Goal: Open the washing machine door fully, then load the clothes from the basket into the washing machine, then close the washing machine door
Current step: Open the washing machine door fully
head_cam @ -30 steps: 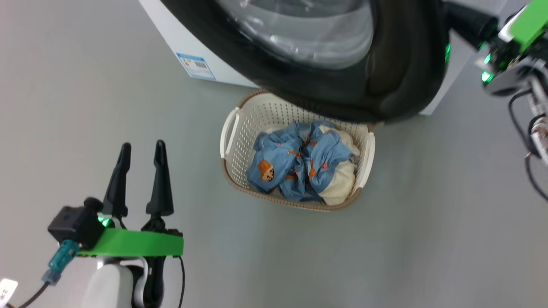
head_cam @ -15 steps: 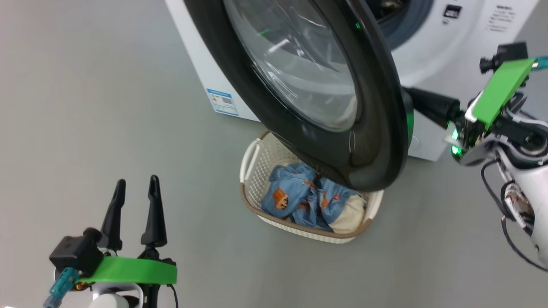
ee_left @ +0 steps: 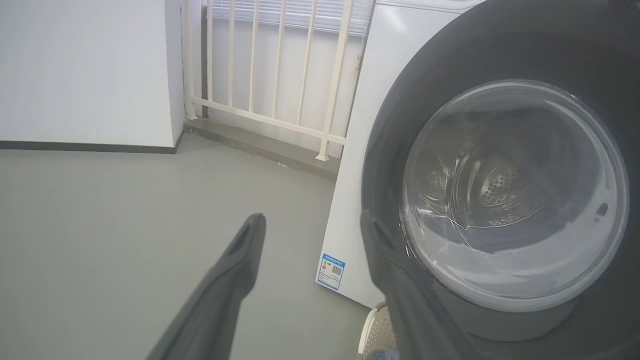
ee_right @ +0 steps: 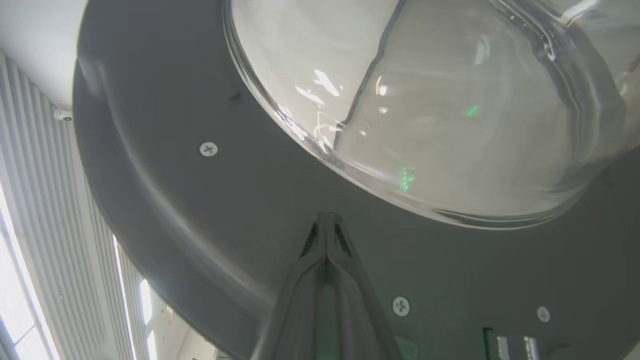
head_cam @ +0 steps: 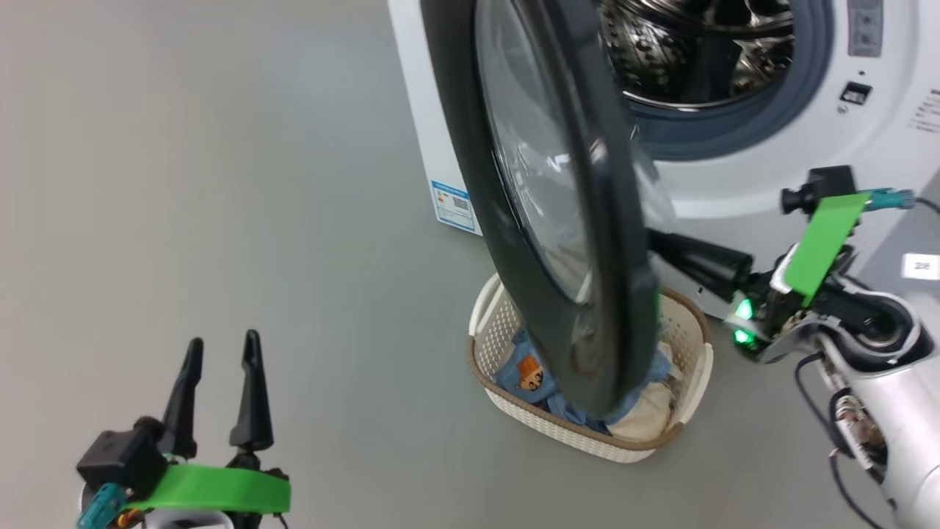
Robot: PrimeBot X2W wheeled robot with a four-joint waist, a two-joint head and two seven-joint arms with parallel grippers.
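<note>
Where the head view looks down, the washing machine door [head_cam: 547, 220] stands out from the washing machine [head_cam: 742, 184] nearly edge-on, leaving the steel drum [head_cam: 698, 51] exposed. Its lower edge hangs over the basket [head_cam: 580, 433] on the grey floor [head_cam: 220, 184], which holds the clothes [head_cam: 525, 371], partly hidden by the door. The left gripper [head_cam: 223, 342] sits at lower left, well apart from the basket, fingers spread and empty. The right gripper [head_cam: 657, 244] reaches to the door's inner side, its tips hidden behind the rim.

Left wrist view: the left gripper [ee_left: 312, 217] is wide apart with nothing between its fingers. Beyond it are the door's outer face [ee_left: 515, 195], a blue label [ee_left: 331, 270], the basket's rim [ee_left: 377, 332] and a white railing [ee_left: 280, 75].

Right wrist view: the right gripper [ee_right: 326, 217] has its fingers pressed together on nothing, tips pointing at the door's dark inner rim [ee_right: 200, 200], just below the glass bowl [ee_right: 425, 100]. Whether they touch it cannot be told.
</note>
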